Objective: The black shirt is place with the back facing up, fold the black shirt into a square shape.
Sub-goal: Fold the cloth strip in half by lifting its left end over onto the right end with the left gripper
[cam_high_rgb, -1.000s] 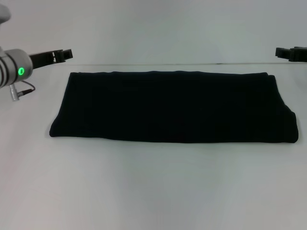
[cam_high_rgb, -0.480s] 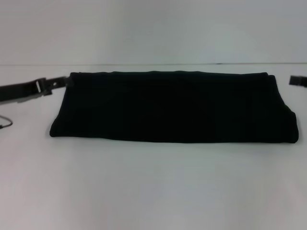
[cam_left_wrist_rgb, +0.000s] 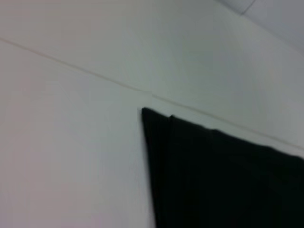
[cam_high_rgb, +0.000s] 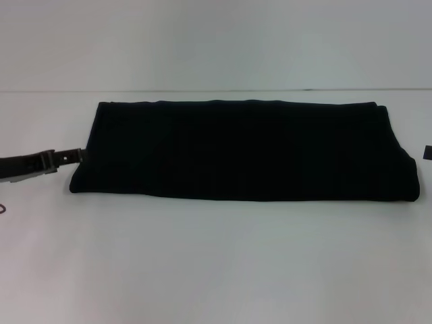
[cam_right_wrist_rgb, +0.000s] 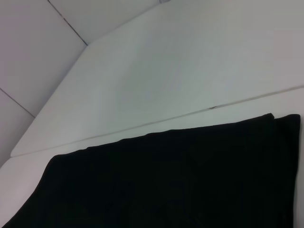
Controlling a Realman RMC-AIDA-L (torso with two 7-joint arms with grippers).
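**Closing in on the shirt's two short ends**

Lying flat across the middle of the white desk (cam_high_rgb: 216,263), the shirt (cam_high_rgb: 243,152) is already folded into a long band, its length running from the robot's left to its right, with doubled layers showing at the right end. No lettering shows.

It looks soft, light and limp: it should drape and sag from any hold, and the stacked layers may slide apart if only the top one is caught. The likely holds are the corners of one short end, pinching through every layer at the edge, so that end can be carried over onto the other to make a square.

The left claw (cam_high_rgb: 75,155) sits low over the desk, just beside the shirt's left end near its front corner; it appears empty, but whether its fingers are parted I cannot tell. The right claw (cam_high_rgb: 428,152) barely shows at the frame's edge beside the right end, its state likewise unclear.

Against the earlier frames, both claws have moved from near the far corners toward the shirt's front corners; the shirt itself has not shifted.
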